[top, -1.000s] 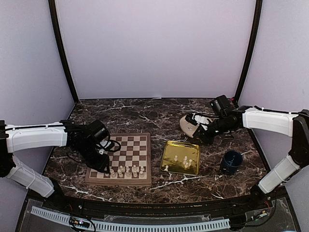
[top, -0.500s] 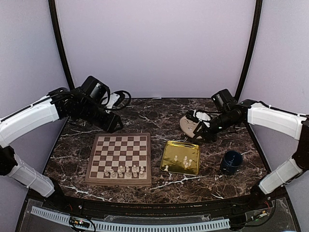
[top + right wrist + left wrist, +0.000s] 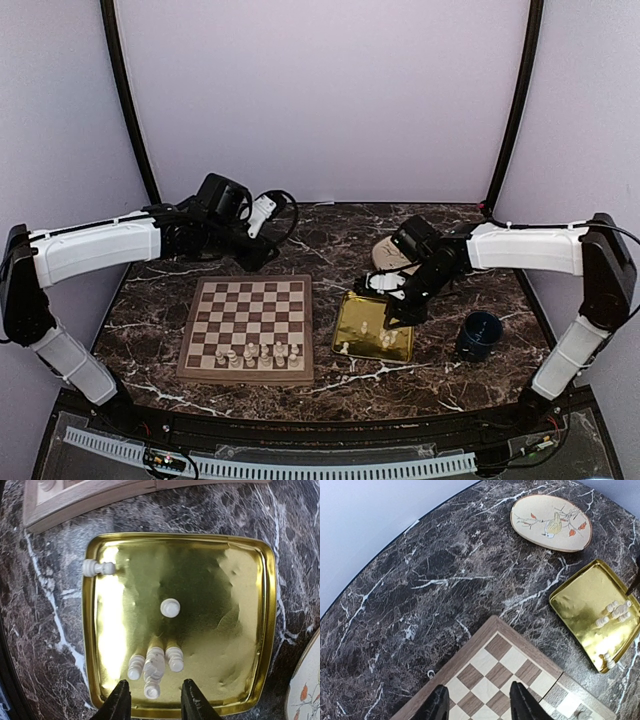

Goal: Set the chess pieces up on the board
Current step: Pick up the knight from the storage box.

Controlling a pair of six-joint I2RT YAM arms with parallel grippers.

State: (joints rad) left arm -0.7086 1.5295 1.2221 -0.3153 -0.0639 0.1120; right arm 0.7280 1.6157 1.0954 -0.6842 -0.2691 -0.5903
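**Spread and empty on both sides**

At the left gripper (image 3: 477, 705): parted, pinching nothing, raised near the far edge of the board (image 3: 250, 305). At the right gripper (image 3: 152, 700): parted too, empty, hanging right above the gold tray (image 3: 215, 580). Along the board's nearest rows: a line of upright chess pieces (image 3: 257, 352). In the tray: others, one upright mid-tray, one lying at the rim, a bunch just beneath the gripper. Beyond the tray: a bird-painted plate (image 3: 551, 522). Right of the tray: a blue cup (image 3: 478, 335).

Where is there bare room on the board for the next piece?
Board: all ranks beyond the near chess pieces are bare squares. Off-board, open marble lies between gold tray and blue cup. Crowded: board's near ranks, and the tray cluster by the right fingers.
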